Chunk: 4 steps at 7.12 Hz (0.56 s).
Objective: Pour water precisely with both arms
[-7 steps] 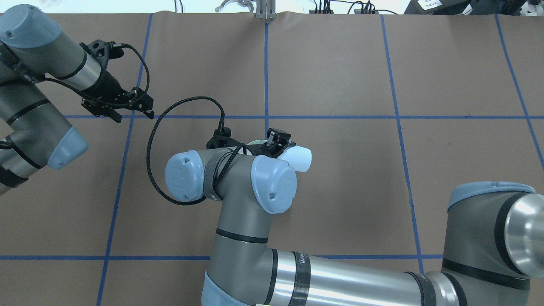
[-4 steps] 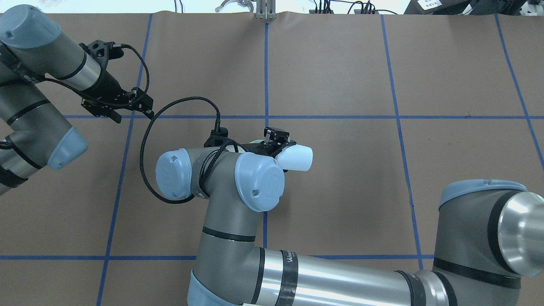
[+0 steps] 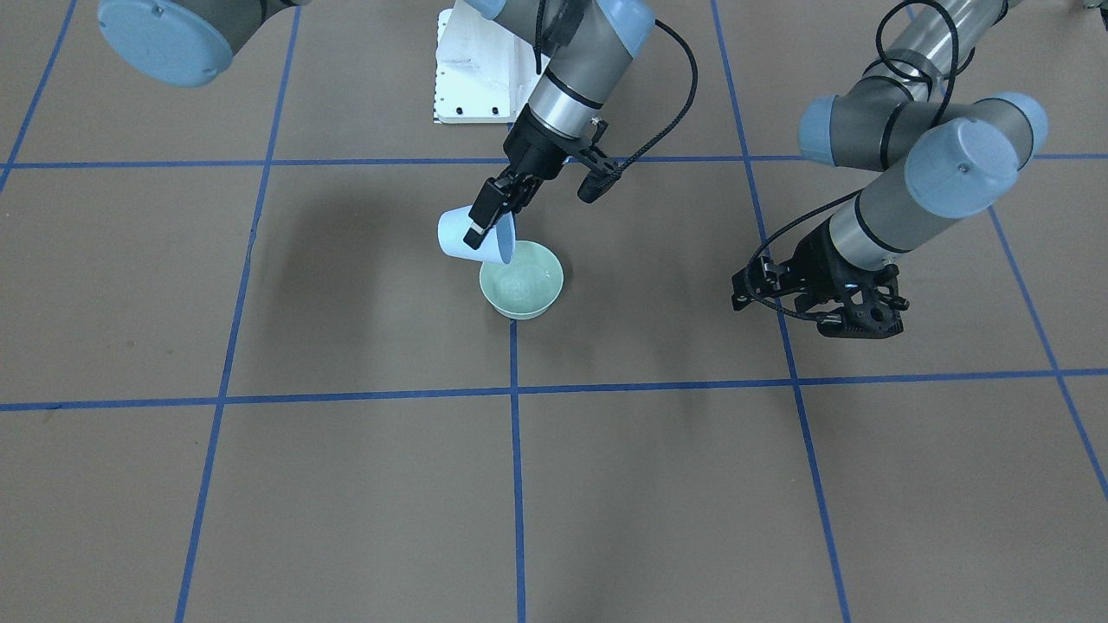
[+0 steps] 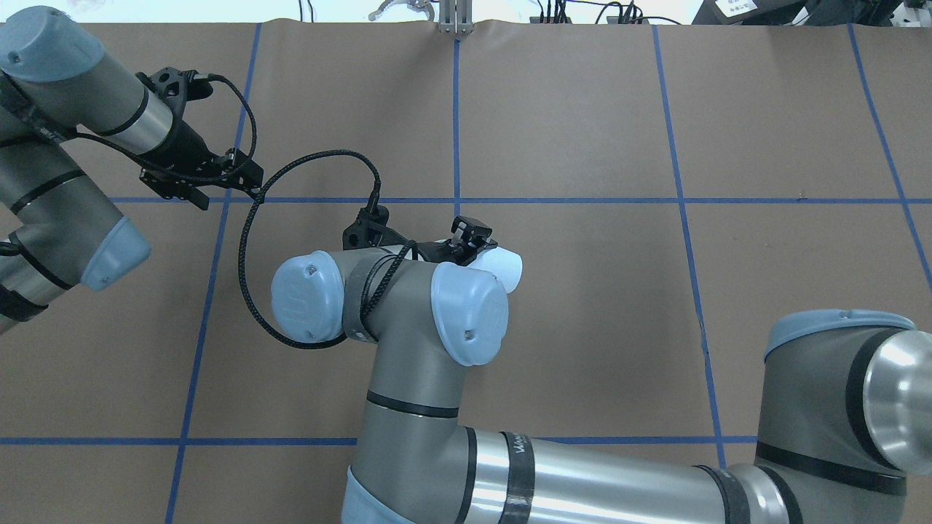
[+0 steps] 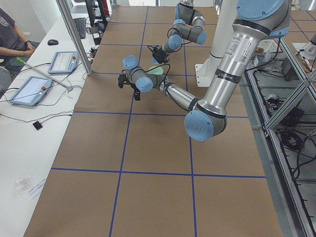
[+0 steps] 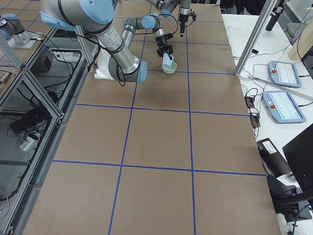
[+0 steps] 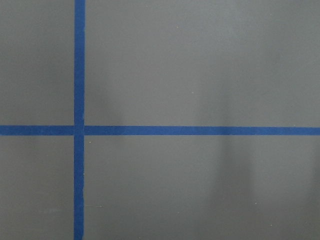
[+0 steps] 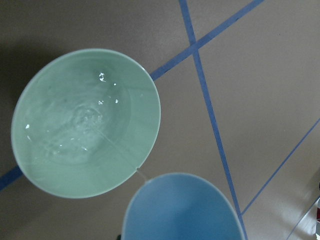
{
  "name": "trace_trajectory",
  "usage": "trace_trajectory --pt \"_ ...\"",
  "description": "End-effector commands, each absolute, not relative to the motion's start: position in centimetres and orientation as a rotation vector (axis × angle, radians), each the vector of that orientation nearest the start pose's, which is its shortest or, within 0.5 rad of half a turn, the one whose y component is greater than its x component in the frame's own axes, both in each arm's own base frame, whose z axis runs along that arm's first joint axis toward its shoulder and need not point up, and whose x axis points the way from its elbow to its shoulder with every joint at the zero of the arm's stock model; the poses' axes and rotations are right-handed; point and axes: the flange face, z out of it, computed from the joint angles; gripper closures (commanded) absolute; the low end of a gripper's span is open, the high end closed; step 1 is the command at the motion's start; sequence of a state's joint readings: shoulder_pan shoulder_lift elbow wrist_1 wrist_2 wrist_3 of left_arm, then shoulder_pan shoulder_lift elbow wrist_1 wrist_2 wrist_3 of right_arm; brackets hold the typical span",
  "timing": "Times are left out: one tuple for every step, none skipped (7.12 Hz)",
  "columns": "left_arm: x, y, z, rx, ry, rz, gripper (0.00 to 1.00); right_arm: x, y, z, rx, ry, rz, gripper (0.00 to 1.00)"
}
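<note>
My right gripper (image 3: 486, 214) is shut on a light blue cup (image 3: 466, 237) and holds it tipped over a pale green bowl (image 3: 522, 292) at the table's middle. In the right wrist view the cup's rim (image 8: 182, 205) is beside the bowl (image 8: 145, 145), and a thin stream runs into the water (image 8: 80, 122), which shows ripples and glints. In the overhead view the right wrist hides the bowl, and only the cup's base (image 4: 502, 268) shows. My left gripper (image 4: 227, 195) is open and empty, far off to the left above bare table.
Brown paper with blue tape lines (image 3: 514, 389) covers the table. The white pedestal (image 3: 472, 78) stands behind the bowl. The right arm's black cable (image 4: 251, 240) loops close to the left gripper. Tablets (image 5: 29, 90) and a person (image 5: 12, 34) are at the far side table.
The right wrist swung left and came back. The cup has moved slightly left and further under the wrist. The bowl's rim no longer shows in the overhead view. The left arm has not moved.
</note>
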State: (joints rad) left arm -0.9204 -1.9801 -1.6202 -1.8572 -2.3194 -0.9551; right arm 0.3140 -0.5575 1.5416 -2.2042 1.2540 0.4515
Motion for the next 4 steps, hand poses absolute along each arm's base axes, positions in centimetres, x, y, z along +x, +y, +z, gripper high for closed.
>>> trace_trajectory --pt "33.7 -55.1 36.2 -0.017 1.004 -0.002 0.0 -54.9 -36.8 12.5 0.566 -0.196 -0.603 0.66" --pt "33.8 -55.1 36.2 -0.021 1.004 -0.002 0.0 -51.2 -36.5 13.1 0.607 -0.305 -0.462 0.66" --pt "33.7 -55.1 36.2 -0.019 1.003 -0.004 0.0 -49.2 -35.9 17.1 0.644 -0.427 -0.35 0.66" --pt "33.7 -55.1 36.2 -0.019 1.003 -0.004 0.0 -47.8 -35.8 20.4 0.678 -0.517 -0.273 0.66"
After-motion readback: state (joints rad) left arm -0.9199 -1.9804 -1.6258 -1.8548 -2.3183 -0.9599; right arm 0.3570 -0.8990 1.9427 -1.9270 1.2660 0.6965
